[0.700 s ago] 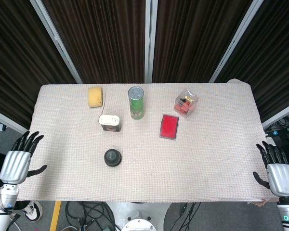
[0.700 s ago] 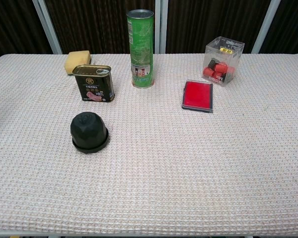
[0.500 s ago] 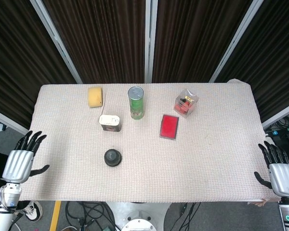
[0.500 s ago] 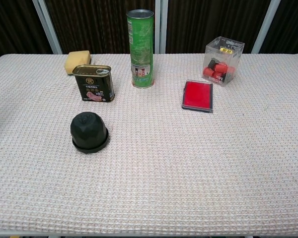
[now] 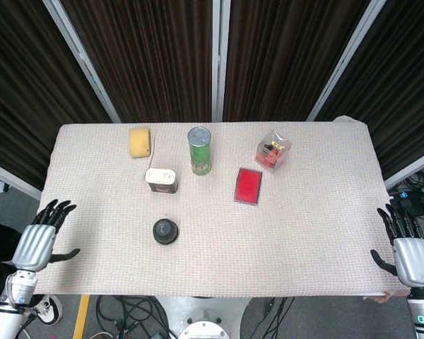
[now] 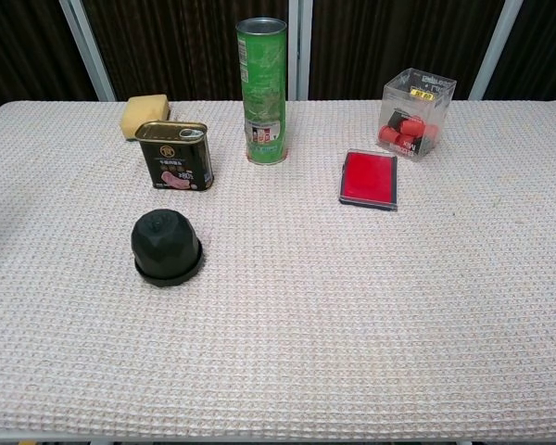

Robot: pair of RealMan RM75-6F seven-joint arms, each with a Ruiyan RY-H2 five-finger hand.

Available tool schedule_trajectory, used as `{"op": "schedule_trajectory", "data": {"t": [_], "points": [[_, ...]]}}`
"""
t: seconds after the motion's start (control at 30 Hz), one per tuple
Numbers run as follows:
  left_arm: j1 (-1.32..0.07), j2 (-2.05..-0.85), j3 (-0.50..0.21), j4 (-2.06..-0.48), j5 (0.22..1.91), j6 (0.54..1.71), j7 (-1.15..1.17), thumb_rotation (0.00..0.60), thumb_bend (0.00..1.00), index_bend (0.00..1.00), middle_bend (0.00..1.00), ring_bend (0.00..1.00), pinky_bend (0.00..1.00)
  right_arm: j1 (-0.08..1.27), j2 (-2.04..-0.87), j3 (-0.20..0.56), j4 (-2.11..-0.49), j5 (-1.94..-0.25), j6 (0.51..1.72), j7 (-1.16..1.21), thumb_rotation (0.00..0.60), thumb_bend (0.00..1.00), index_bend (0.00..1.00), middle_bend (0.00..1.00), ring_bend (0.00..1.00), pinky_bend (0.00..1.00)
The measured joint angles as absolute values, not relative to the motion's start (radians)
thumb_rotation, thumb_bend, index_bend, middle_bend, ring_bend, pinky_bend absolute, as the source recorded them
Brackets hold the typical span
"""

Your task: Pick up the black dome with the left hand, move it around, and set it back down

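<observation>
One thing differs from the frame a moment earlier: the left hand (image 5: 35, 242) has drifted rightward and nearer, so its fingertips now reach over the left edge of the table (image 5: 318, 240). The right hand (image 5: 410, 251) sits much as it did at the near right corner. Nothing on the cloth has shifted.

Both hands show only in the head view, backs up, fingers spread apart and pointing toward the far side, thumbs out to the side, holding nothing. The left hand is well apart from the black dome (image 6: 167, 246).

That dome rests upright on the near left part of the table, untouched. Beyond it stands a dark tin (image 6: 174, 155), with a yellow sponge (image 6: 143, 113) farther back, a tall green can (image 6: 262, 89) to the right, then a red card (image 6: 369, 178) and a clear box (image 6: 415, 100) of red pieces.
</observation>
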State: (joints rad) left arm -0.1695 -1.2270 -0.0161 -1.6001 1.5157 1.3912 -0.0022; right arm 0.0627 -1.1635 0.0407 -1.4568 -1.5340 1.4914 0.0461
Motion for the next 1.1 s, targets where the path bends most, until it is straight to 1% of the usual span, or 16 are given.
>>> {"op": "schedule_trajectory", "data": {"t": [0.3,0.43,0.5,0.7,0.83,1.1], "points": [[-0.195,-1.273,-0.009,-1.577,1.542,1.362,-0.002,0.600,0.00,0.14,0.10,0.00,0.19,0.075,-1.155,0.054,-1.497,-1.549,1.504,0.031,0.600,0.15,0.00,0.00,0.00,0.00],[-0.228,-1.326,-0.009,-1.539,1.591,1.351,-0.023,0.600,0.00,0.14,0.12,0.03,0.21,0.072,-1.155,0.053,-1.492,-1.538,1.500,0.029,0.600,0.16,0.00,0.00,0.00,0.00],[-0.246,-1.344,-0.010,-1.530,1.594,1.329,-0.033,0.600,0.00,0.14,0.13,0.04,0.22,0.070,-1.156,0.054,-1.488,-1.534,1.501,0.030,0.600,0.16,0.00,0.00,0.00,0.00],[-0.327,-1.399,-0.024,-1.501,1.580,1.208,-0.062,0.600,0.00,0.14,0.13,0.05,0.23,0.070,-1.157,0.056,-1.474,-1.522,1.493,0.049,0.600,0.16,0.00,0.00,0.00,0.00],[-0.382,-1.458,-0.041,-1.462,1.562,1.148,-0.072,0.600,0.00,0.14,0.13,0.05,0.23,0.072,-1.164,0.058,-1.453,-1.509,1.478,0.068,0.600,0.16,0.00,0.00,0.00,0.00],[-0.429,-1.514,-0.043,-1.435,1.546,1.100,-0.072,0.600,0.00,0.14,0.15,0.05,0.23,0.074,-1.172,0.058,-1.420,-1.500,1.466,0.101,0.600,0.16,0.00,0.00,0.00,0.00]]}}
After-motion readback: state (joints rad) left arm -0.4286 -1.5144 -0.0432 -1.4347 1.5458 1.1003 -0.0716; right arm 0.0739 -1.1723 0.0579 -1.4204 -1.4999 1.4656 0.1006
